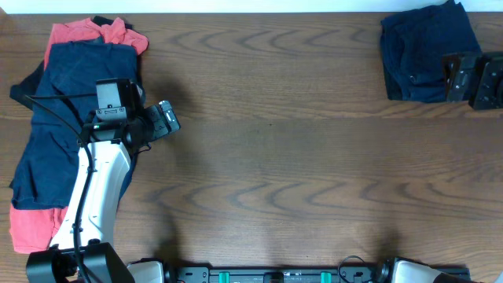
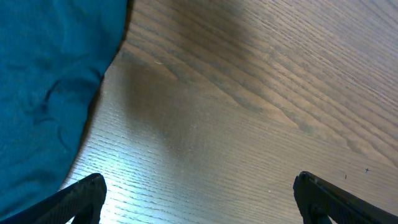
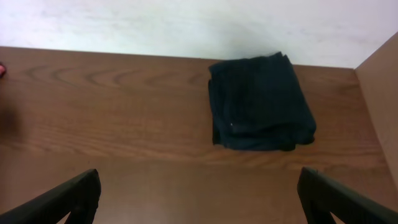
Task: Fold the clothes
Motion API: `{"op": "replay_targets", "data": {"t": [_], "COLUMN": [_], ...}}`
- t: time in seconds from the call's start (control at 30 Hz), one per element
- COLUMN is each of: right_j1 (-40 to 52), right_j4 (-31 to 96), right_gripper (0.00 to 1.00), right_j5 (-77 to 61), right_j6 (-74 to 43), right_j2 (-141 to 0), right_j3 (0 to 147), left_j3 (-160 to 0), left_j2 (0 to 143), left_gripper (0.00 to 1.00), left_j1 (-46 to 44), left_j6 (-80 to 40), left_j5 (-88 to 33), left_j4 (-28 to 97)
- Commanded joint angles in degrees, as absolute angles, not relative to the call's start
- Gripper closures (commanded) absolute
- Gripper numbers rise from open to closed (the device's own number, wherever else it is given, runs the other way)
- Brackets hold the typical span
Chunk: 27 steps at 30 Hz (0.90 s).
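Bare brown wood-grain table point(image 1: 299, 141) underneath, pale wall point(image 3: 155, 25) behind it, tan side panel point(image 3: 382, 93) at right.

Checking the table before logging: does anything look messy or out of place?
Only the heap at the left edge: navy pieces lie crumpled over coral ones that poke out top and bottom. The folded stack at far right looks neat.

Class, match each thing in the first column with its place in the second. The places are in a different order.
Things:
1. coral-red garment
2. folded navy garment
3. left gripper

Places:
A. open, over the bare table beside the heap
B. far right corner
C. left side, partly under loose navy garments

Pairs: 1-C; 2-B; 3-A
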<state>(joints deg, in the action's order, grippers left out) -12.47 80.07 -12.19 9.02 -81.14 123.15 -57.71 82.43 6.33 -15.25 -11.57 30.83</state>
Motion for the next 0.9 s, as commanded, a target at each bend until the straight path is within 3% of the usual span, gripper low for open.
{"op": "replay_targets", "data": {"t": [0.0, 0.27, 0.63, 0.87], "right_j1": [-11.97, -11.16, -7.97, -5.69], "right_j4": [81.17, 79.85, 43.4, 28.08], "right_gripper": [0.01, 0.01, 0.01, 0.01], "right_j5": [-12.45, -12.25, -13.13, -13.13], "right_j6": [8.38, 8.4, 8.4, 8.4], "right_j2": [-79.96, -72.29, -47.4, -33.89], "right_j3": [123.0, 114.8, 69.3, 45.89], "left_j3": [-57.49, -57.49, -57.49, -57.49], "left_j2": [82.41, 82.41, 82.41, 82.41], "left_gripper": [0.02, 0.02, 0.02, 0.02], "left_j1": [6.57, 6.57, 6.57, 6.57], "left_j6": [-15.33, -15.33, -15.33, -15.33], "left_j5": [-10.87, -10.87, -10.87, -10.85], "left_j4": [30.81, 30.81, 30.81, 30.81]}}
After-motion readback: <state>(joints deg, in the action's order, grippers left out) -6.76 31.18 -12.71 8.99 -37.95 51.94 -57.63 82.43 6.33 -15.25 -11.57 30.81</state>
